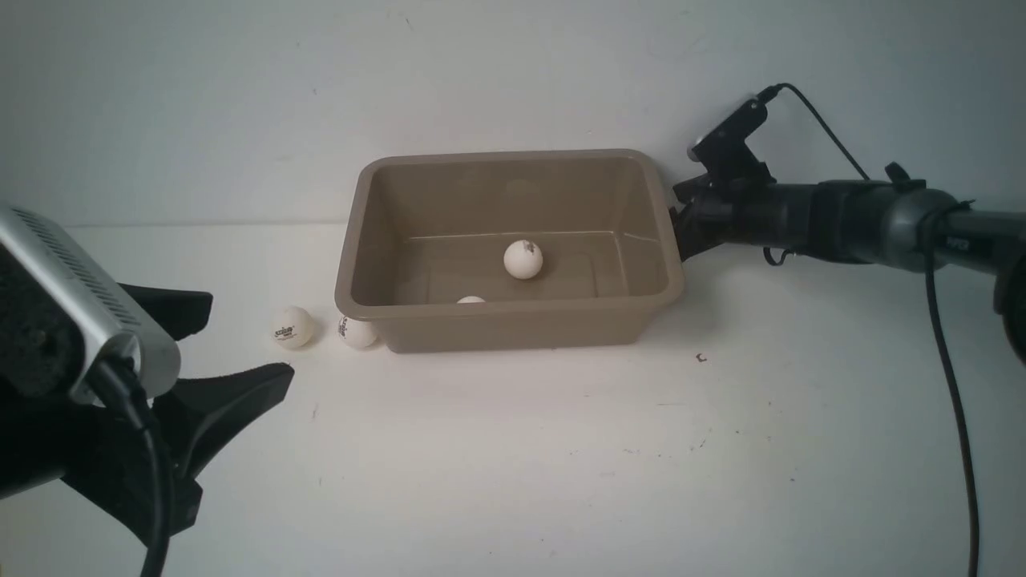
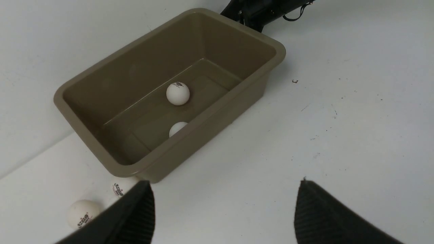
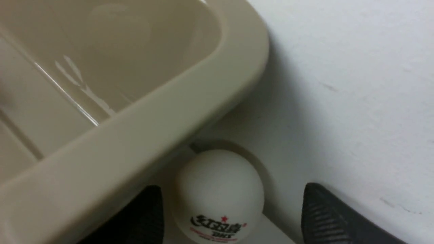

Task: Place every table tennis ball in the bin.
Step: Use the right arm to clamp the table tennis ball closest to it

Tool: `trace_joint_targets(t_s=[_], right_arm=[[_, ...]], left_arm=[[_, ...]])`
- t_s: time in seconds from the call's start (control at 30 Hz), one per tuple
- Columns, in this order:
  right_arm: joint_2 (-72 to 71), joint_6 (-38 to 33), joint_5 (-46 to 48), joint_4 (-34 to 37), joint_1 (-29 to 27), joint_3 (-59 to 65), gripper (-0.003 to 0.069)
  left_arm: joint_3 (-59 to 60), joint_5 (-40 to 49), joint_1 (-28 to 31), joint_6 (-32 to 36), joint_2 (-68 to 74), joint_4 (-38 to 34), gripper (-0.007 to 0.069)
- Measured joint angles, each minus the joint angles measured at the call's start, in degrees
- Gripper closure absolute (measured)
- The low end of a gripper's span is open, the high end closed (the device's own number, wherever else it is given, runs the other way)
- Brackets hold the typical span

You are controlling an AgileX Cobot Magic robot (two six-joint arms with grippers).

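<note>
The right gripper (image 3: 230, 217) is held open astride a ball (image 3: 218, 193) on the worktop (image 1: 561, 449) beside the bin's (image 1: 513, 324) right corner, likely for grasping, while the left gripper (image 1: 232, 349) is held wide open near two loose balls (image 1: 292, 326) off the bin's left end, two more (image 1: 523, 259) being inside.

White table (image 1: 561, 465) carries bin (image 1: 513, 330) and loose balls (image 1: 292, 326).
</note>
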Motion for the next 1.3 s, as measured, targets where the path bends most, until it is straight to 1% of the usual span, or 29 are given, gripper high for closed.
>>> trace_joint_targets(t_s=[0.1,0.13,0.17,0.23,0.27,0.3,0.37,0.4,0.47,0.57,0.67,0.77,0.83,0.93,0.97,1.0,1.03,1.1,1.2,1.3], right_arm=[[0.17,-0.68,0.0,0.0,0.0,0.0,0.0191],[0.52,-0.88,0.0,0.0,0.0,-0.04,0.0227],[0.72,-1.0,0.0,0.06,0.0,-0.04,0.0248],[1.67,-1.54,-0.36,0.29,0.0,-0.04,0.0361],[1.67,-1.62,-0.36,0.28,0.0,-0.04,0.0361],[2.13,-2.31,-0.31,0.85,0.0,-0.11,0.0438],[2.12,-3.47,-0.49,0.85,0.0,-0.11,0.0565],[2.12,-4.3,-0.5,0.85,-0.07,-0.11,0.061],[2.12,-5.67,-0.65,0.85,-0.32,-0.11,0.0654],[2.12,-6.08,-0.62,0.85,-1.08,-0.11,0.0671],[1.63,-6.26,-0.62,0.78,-2.28,0.0,0.0674],[0.22,-5.58,2.1,0.65,-3.93,0.05,0.0675],[-1.34,-3.26,6.8,-0.65,-5.29,0.05,0.0675],[-2.89,2.64,13.85,-3.47,-6.88,-0.14,0.0675],[-2.89,3.08,14.19,-3.71,-6.96,-0.14,0.0675],[-3.22,6.26,15.99,-5.56,-7.32,-0.26,0.0671],[-3.29,7.49,16.82,-7.35,-7.43,-0.47,0.0662],[-3.29,9.41,17.43,-10.22,-7.49,-0.69,0.0642],[-3.29,14.76,18.87,-16.21,-7.49,-1.0,0.0554],[-3.77,21.71,21.43,-20.87,-7.61,-1.0,0.0424]], left_arm=[[0.0,0.0,0.0,0.0,0.0,0.0,0.0125],[0.0,0.0,0.0,0.0,0.0,0.0,0.0125],[0.0,0.0,0.0,0.0,0.0,0.0,0.0125],[0.0,0.0,0.0,0.0,0.0,0.0,0.0125],[0.0,0.0,0.0,0.0,0.0,0.0,0.0125],[0.0,0.0,0.0,0.0,0.0,0.0,0.0125],[0.0,-0.05,0.0,0.0,0.0,0.0,0.0125],[0.0,-0.05,0.0,0.0,0.0,0.0,0.0125],[0.0,-0.05,0.0,0.0,0.0,0.0,0.0125],[0.0,-0.05,0.0,-0.05,0.0,0.0,0.0125],[0.0,-0.1,0.0,-0.05,0.0,0.0,0.0125],[0.0,-0.16,0.0,-0.05,0.0,0.0,0.0125],[0.0,-0.22,0.0,-0.05,0.0,0.0,0.0125],[0.0,-0.55,0.0,-0.05,0.0,0.0,0.0125],[0.0,-0.54,0.0,-0.05,0.0,0.0,0.0125],[0.0,-0.98,0.0,-0.05,0.0,0.0,0.0125],[0.0,-1.28,0.0,-0.05,0.0,0.0,0.0125],[0.0,-1.54,0.0,-0.05,0.0,0.0,0.0125],[0.0,-1.66,0.0,0.01,0.0,0.0,0.0125],[0.0,-1.66,0.0,0.01,0.0,0.2,0.0125]])
